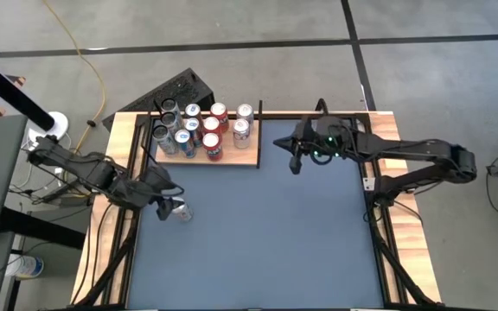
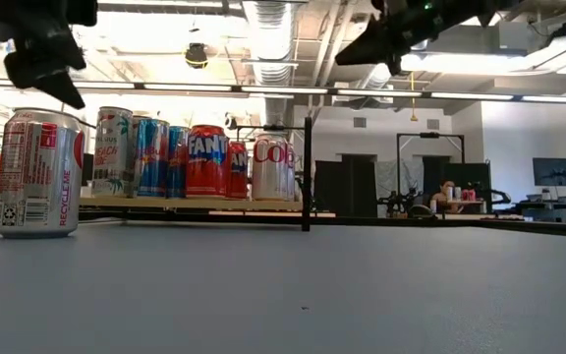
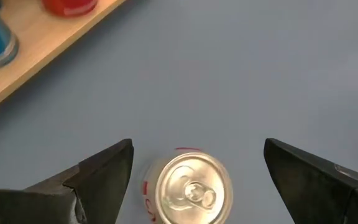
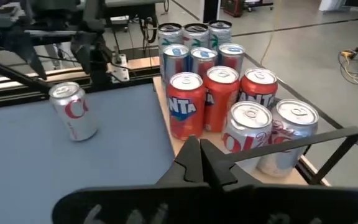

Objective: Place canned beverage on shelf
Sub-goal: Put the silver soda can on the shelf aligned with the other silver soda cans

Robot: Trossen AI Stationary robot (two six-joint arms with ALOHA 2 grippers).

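Blue table [image 1: 266,233] is carrying the silver can [image 1: 182,211] at nine o'clock; left gripper [image 1: 169,207] is hovering wide open above it, holding nothing, and right gripper [image 1: 295,164] is waiting shut and empty beside the shelf [image 1: 240,158].

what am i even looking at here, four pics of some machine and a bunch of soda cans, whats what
It is a robot with two dark arms at a blue table, each ending in a two-finger gripper. One picture looks straight down, one looks level across the tabletop, and two come from cameras on the arms' wrists. At the table's back stands a wooden shelf crowded with drink cans. One silver can stands alone on the table. The left gripper is open above that can, a finger on each side, not gripping it. The right gripper is shut, holds nothing and waits beside the shelf.
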